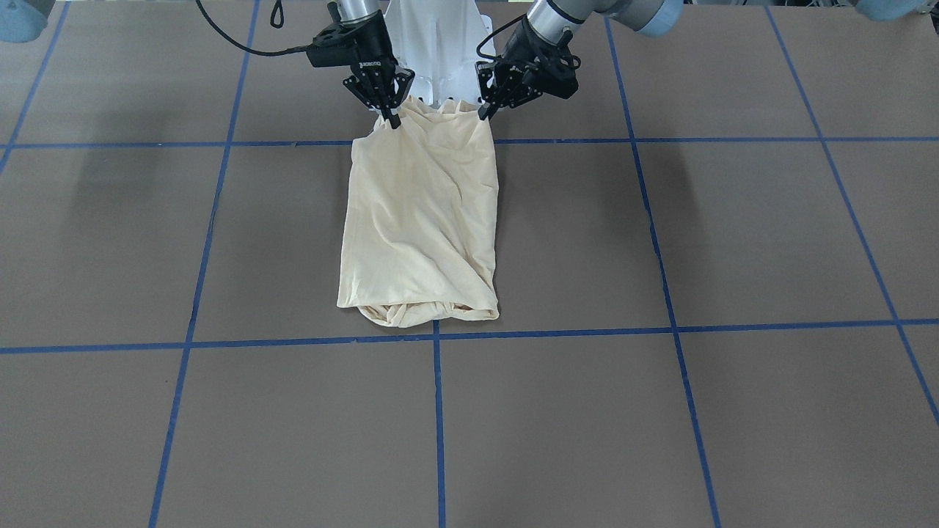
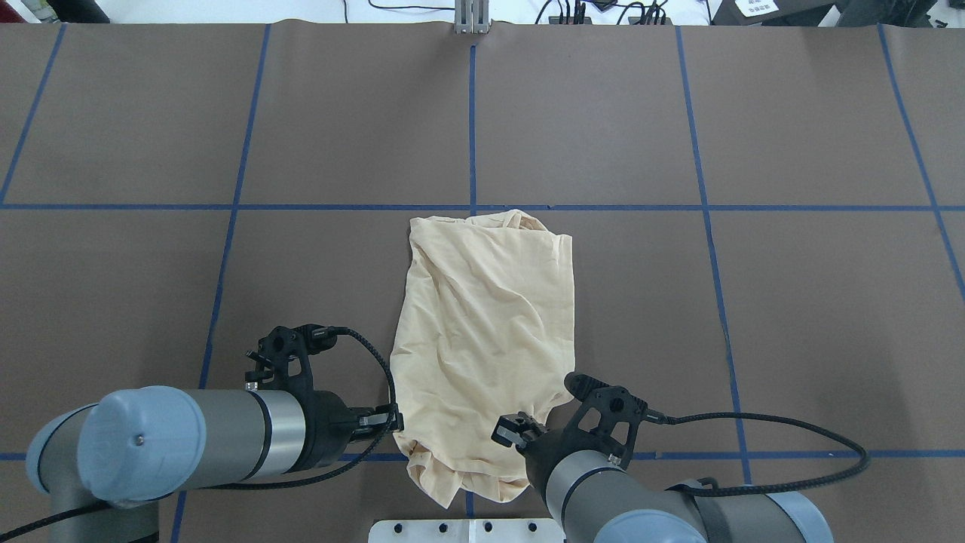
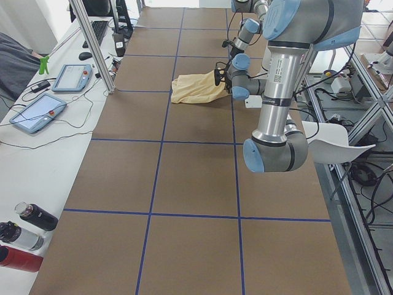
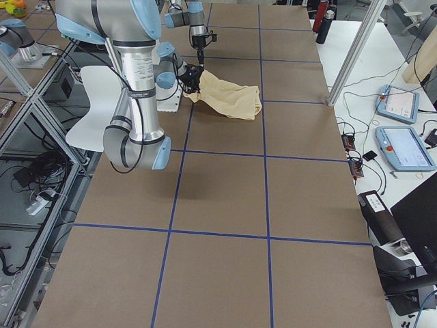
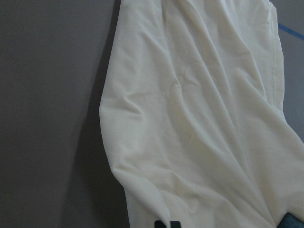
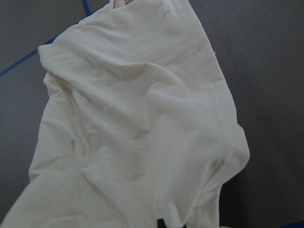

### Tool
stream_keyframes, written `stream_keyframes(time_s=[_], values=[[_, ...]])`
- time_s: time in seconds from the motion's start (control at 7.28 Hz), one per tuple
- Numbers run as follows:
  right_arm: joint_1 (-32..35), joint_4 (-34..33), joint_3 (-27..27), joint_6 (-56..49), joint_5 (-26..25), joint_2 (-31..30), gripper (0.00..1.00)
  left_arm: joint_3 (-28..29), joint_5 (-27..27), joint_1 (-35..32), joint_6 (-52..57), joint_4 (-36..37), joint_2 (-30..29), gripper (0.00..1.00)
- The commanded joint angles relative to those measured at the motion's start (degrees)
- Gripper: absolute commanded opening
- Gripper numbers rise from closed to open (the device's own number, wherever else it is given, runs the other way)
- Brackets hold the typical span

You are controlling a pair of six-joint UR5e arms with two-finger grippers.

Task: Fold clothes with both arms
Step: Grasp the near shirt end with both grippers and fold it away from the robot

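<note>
A brown table (image 1: 733, 235) crossed by blue tape lines (image 1: 438, 411) holds the cream shirt (image 1: 422, 227), folded lengthwise at mid-table; my left fingers (image 1: 486, 109) and right fingers (image 1: 392, 117) each pinch a corner of its edge nearest me

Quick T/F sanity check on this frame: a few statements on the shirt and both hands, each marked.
1. The left hand and the right hand each pinch the shirt at its edge nearest the robot. True.
2. The shirt's dark print faces up. False: only plain cream fabric shows in every view.
3. The shirt lies spread out with its sleeves out to the sides. False: it is gathered into a narrow, wrinkled strip with no sleeve sticking out.
4. The shirt's far end rests on the table. True.
</note>
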Motion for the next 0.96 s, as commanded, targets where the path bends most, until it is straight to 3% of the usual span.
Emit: stream_keyframes(time_s=[0.0,0.27,0.55,0.82], values=[[0.0,-0.8,0.6,-0.1,-0.6,0.3,0.00,-1.0,-0.2,0.8,-0.2,5.8,-2.8,0.00],[4.8,-0.9,-0.3,-1.2,1.0,0.6,0.00,0.4,-0.2,-2.2,0.4,8.7,-6.3,0.00],[10.3,-1.0,-2.2,-2.6,4.0,1.3,0.00,5.8,-0.1,-6.8,1.7,8.8,-10.4,0.00],[14.1,-1.0,-6.5,-4.7,4.7,4.5,0.00,6.3,-0.4,-11.8,7.1,8.8,-11.3,0.00]])
